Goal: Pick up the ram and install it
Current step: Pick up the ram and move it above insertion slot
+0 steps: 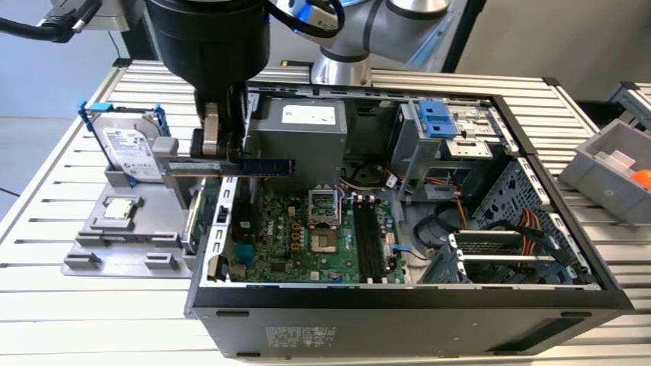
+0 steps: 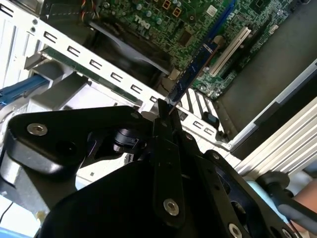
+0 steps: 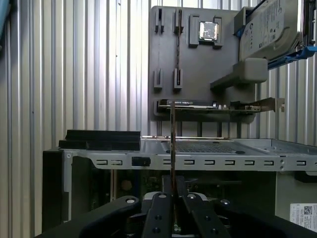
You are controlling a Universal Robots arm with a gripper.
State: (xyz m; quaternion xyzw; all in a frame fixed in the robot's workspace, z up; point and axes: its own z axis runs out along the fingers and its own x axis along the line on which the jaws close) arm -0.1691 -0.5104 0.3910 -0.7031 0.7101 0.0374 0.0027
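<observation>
Gripper (image 2: 162,118) clamped tight on ram (image 2: 195,67), over open computer case (image 1: 407,320).

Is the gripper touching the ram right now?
Touching. In the second wrist view the gripper is clamped near the middle of the ram, with no gap showing.

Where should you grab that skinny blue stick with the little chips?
Probably by the middle of one long edge, pinching the two flat faces of the thin bluish circuit-board stick and coming in from above. It is flat and narrow, so the faces give grip. The black gripper holds it that way, leaving its short ends free.
</observation>
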